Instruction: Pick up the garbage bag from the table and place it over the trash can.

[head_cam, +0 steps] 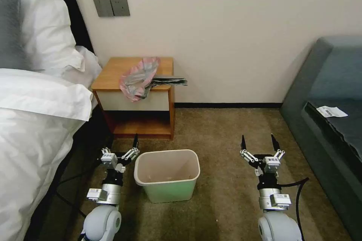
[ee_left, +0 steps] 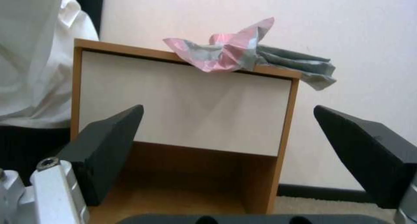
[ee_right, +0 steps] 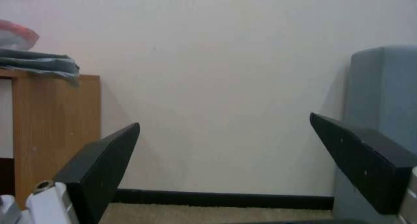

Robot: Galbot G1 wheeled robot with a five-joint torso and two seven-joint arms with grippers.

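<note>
Garbage bag [head_cam: 138, 78] lies crumpled on the worktop [head_cam: 113, 73], pink mouth band spilling over the front edge above the white drawer, grey part trailing off the side away from the bed [head_cam: 34, 120]. Trash can [head_cam: 167, 175] stands upright on the carpet [head_cam: 226, 135] in front of the worktop, between the two arms. Left tool [head_cam: 124, 150] low just beside the can, fingers spread, holding nothing; right tool [head_cam: 260, 147] low, well apart from the can, also spread and holding nothing.
</note>
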